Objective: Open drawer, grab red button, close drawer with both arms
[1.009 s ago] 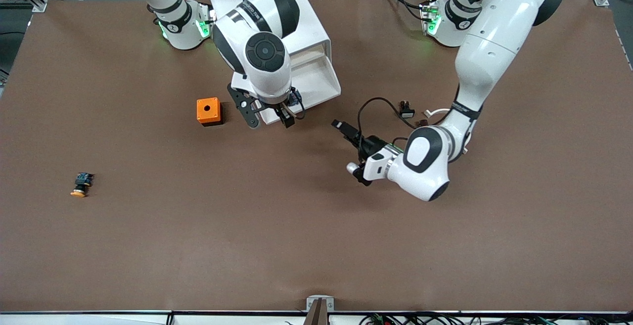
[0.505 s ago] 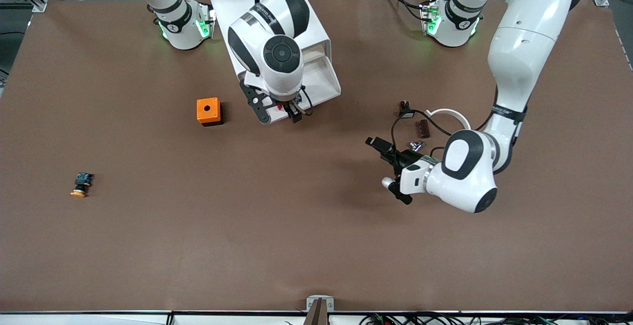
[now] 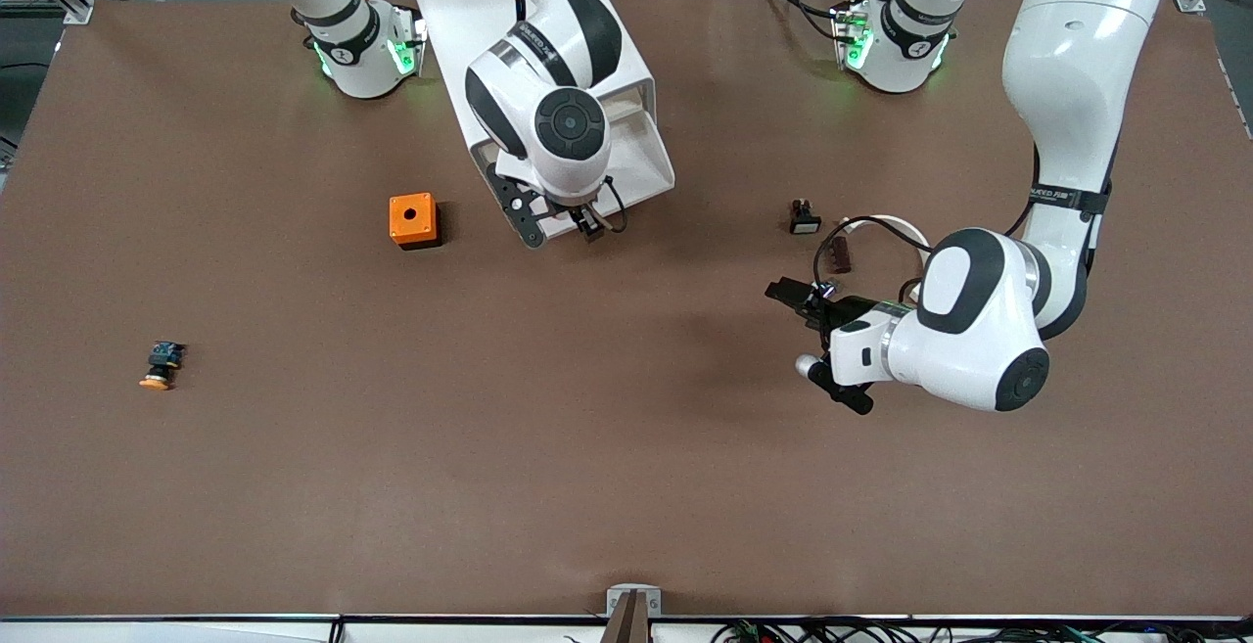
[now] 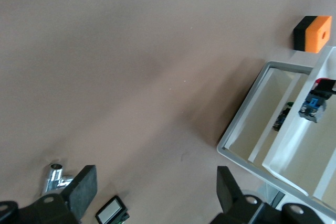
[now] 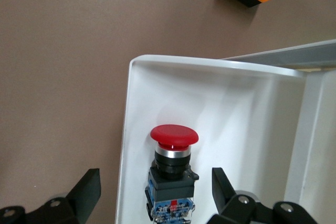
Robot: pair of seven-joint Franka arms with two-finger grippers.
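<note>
brown table — one open drawer with one red button between spread, empty right claw; left claw wide, empty

A matte brown table covering carries a glossy white plastic drawer, a red-capped, black-bodied, blue-backed push button, and a bright orange cube with black base.

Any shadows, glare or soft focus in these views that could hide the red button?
Right wrist view: red mushroom-capped push button sharp and evenly lit in the white plastic drawer tray, faint sheen only. Left wrist view: same button small, slightly soft. Front view: right arm's hand covers it; soft arm shadows on the brown table.
</note>
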